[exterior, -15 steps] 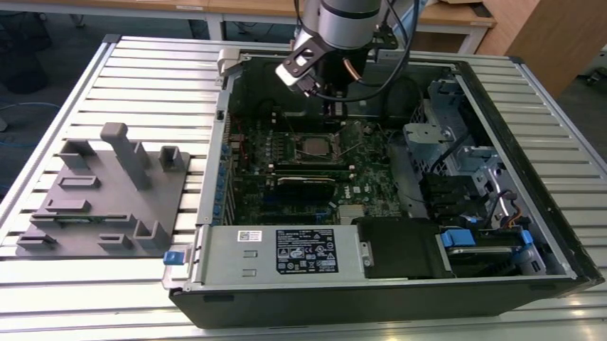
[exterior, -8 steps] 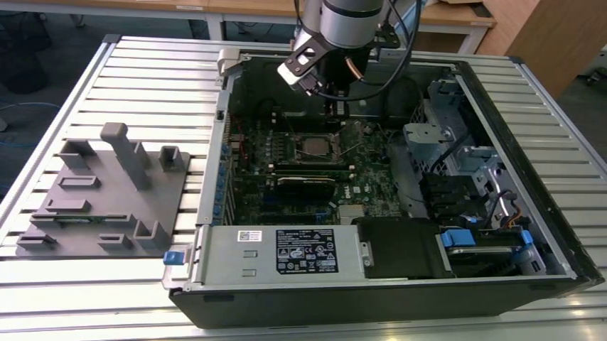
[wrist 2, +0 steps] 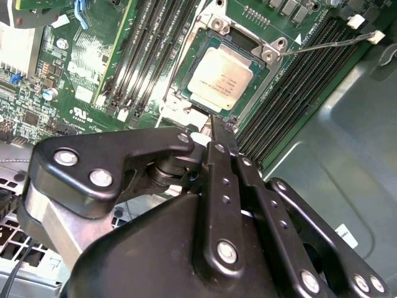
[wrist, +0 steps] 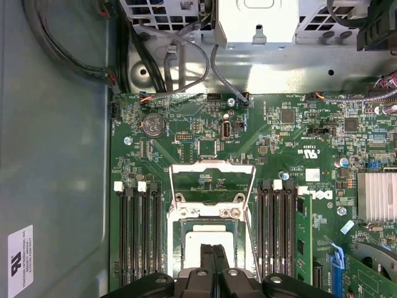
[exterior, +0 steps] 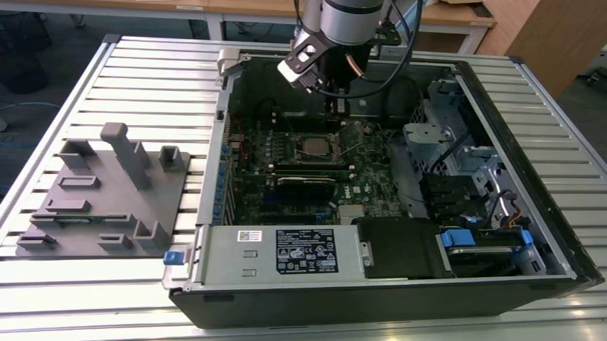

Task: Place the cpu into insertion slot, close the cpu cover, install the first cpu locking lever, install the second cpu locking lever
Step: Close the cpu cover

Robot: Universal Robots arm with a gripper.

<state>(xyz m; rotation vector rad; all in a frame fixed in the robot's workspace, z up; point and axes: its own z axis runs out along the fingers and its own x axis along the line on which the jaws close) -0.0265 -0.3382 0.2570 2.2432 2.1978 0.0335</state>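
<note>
we saw the gripper (wrist 2: 215, 125) near the cpu (wrist 2: 220, 73), jaws pressed together and holding nothing. the cpu lay in the insertion slot (wrist: 175, 242), with the cpu cover (wrist: 212, 166) standing open.

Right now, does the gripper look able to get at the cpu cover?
Likely yes: the cpu cover is flipped open with nothing over it, and the gripper, fingers shut, hangs close by at the edge of the cpu.
</note>
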